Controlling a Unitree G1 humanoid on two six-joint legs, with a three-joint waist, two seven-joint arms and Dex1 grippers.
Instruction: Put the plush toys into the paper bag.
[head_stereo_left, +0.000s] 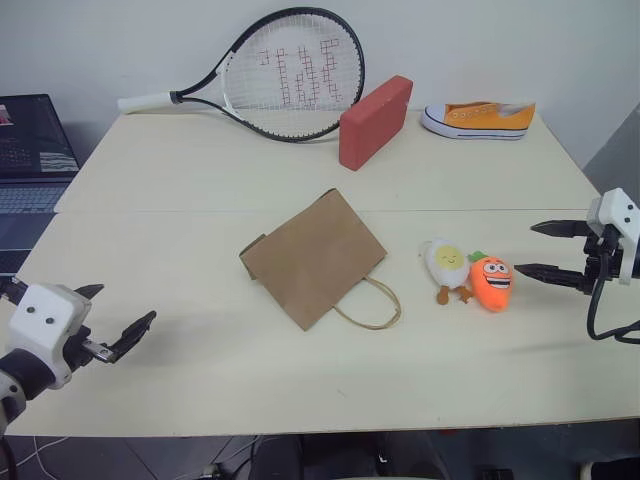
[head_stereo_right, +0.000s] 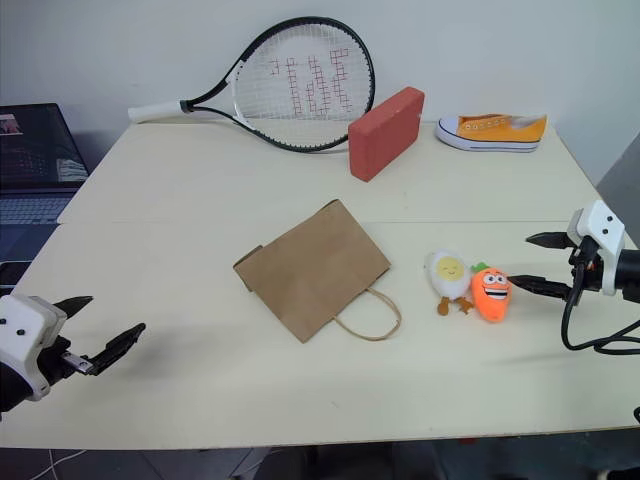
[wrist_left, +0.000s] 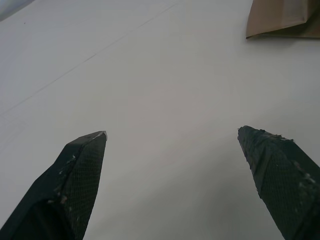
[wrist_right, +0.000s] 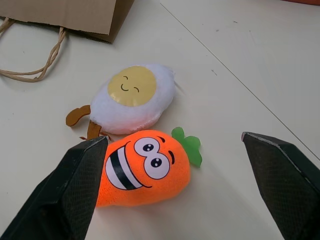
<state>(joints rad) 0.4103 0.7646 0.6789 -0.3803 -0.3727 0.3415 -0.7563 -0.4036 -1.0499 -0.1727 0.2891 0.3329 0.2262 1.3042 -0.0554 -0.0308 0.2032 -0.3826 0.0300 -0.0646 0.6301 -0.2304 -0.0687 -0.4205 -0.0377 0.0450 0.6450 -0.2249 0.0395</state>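
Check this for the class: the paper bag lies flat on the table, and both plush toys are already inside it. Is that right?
Not quite. The paper bag does lie flat on the table, but the egg toy and the carrot toy lie on the table beside it, on the right gripper's side, not inside. The left eye view shows this.

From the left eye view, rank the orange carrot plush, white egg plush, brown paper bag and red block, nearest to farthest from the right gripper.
1. Orange carrot plush, right beside the right gripper.
2. White egg plush, just beyond the carrot.
3. Brown paper bag, table centre.
4. Red block, far side.
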